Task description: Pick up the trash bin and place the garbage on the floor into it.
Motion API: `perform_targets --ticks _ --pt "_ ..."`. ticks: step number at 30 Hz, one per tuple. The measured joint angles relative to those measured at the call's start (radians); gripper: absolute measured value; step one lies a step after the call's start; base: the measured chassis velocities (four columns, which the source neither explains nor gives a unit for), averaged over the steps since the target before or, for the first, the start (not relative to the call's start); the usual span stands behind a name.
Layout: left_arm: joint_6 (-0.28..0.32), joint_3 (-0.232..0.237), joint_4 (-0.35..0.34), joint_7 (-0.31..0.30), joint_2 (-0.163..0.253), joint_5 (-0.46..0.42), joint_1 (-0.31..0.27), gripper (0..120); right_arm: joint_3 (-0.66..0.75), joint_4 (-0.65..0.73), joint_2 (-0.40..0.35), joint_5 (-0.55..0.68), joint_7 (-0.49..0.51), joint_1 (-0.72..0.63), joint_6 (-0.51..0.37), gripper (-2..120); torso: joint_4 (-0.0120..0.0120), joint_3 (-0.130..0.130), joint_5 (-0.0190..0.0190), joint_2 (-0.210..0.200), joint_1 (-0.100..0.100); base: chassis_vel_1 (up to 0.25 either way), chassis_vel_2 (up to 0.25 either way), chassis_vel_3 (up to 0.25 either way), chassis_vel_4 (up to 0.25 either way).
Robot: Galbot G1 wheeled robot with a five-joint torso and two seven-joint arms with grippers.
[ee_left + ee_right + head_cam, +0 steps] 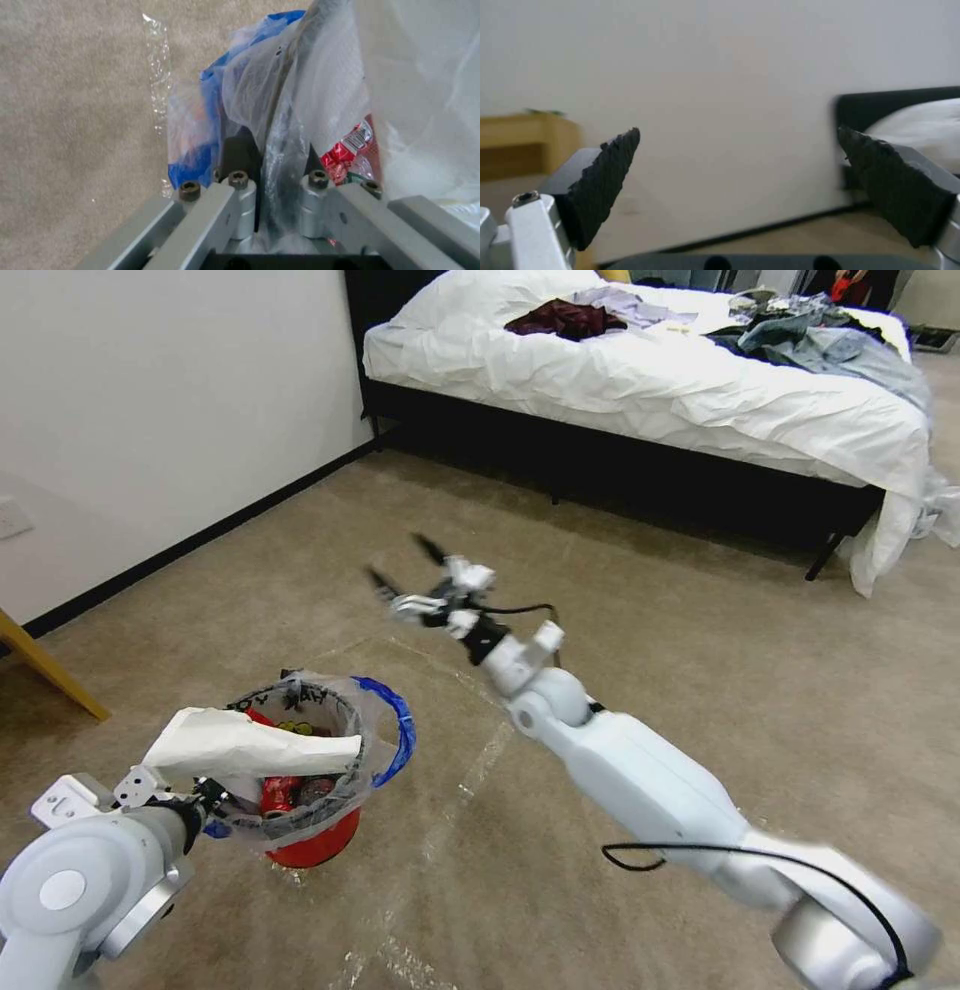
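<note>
The trash bin (318, 840) is sitting low on the left side of the head view, just in front of the robot's left arm. It is a small red bucket with a clear plastic bag (368, 748) lining it, and the bag's blue handle (398, 725) is hanging over the rim on the far side. I cannot tell if the bin is touching the floor (640, 690) or hanging just above it. Inside the bin, red snack wrappers (280, 792) are lying together. A white slipper (245, 744) is lying across the top of the bin, over the near rim.

The left gripper (272, 221) is holding the bin at its near rim. In the left wrist view its fingers (242, 210) are pressing close together on the rim and the crinkly clear bag. A red wrapper (347, 150) is showing through the plastic just beside them.

The right gripper (405, 567) is reaching out over the middle of the floor, up in the air and well apart from the bin. Its two black fingers (605, 176) are spreading wide, with nothing between them.

The floor is a beige-brown carpet, and shiny tape lines (480, 760) are crossing it near the bin. Farther back, a bed (640, 400) with white bedding is standing by the wall (150, 400), and clothes (800, 335) are lying in heaps on top.
</note>
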Motion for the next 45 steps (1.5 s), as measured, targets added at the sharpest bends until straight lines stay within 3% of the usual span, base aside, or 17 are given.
perform_targets --ticks 7,11,14,23,33,45 --pt "-0.023 0.013 0.037 0.024 -0.033 0.019 -0.004 4 0.174 0.102 -0.080 -0.108 0.005 -0.229 -0.004 100 -0.0005 0.000 0.0000 0.000 0.000 0.000 0.000 0.000 0.000" --pt "-0.032 0.027 0.063 0.047 -0.066 0.031 -0.002 4 0.281 0.158 -0.077 -0.149 -0.023 -0.382 0.007 100 0.0003 0.000 0.0001 0.000 0.000 0.000 0.000 0.000 0.000" --pt "-0.045 0.045 0.127 0.088 -0.092 0.071 -0.014 4 0.346 0.183 -0.057 -0.164 -0.066 -0.477 0.026 100 0.0000 0.000 -0.0002 0.000 0.000 0.000 0.000 0.000 0.000" --pt "-0.085 0.049 0.221 0.182 -0.116 0.128 -0.064 4 0.375 0.180 -0.029 -0.159 -0.102 -0.518 0.048 100 0.0002 0.000 -0.0004 0.000 0.000 0.000 0.000 0.000 0.000" --pt "-0.105 0.043 0.277 0.246 -0.116 0.144 -0.097 4 0.372 0.167 0.004 -0.154 -0.118 -0.520 0.056 100 0.0003 0.000 -0.0003 0.000 0.000 0.000 0.000 0.000 0.000" --pt "-0.133 0.056 0.363 0.317 -0.151 0.206 -0.137 4 0.367 0.148 0.017 -0.146 -0.147 -0.526 0.066 100 -0.0001 0.000 -0.0004 0.000 0.000 0.000 0.000 0.000 0.000"
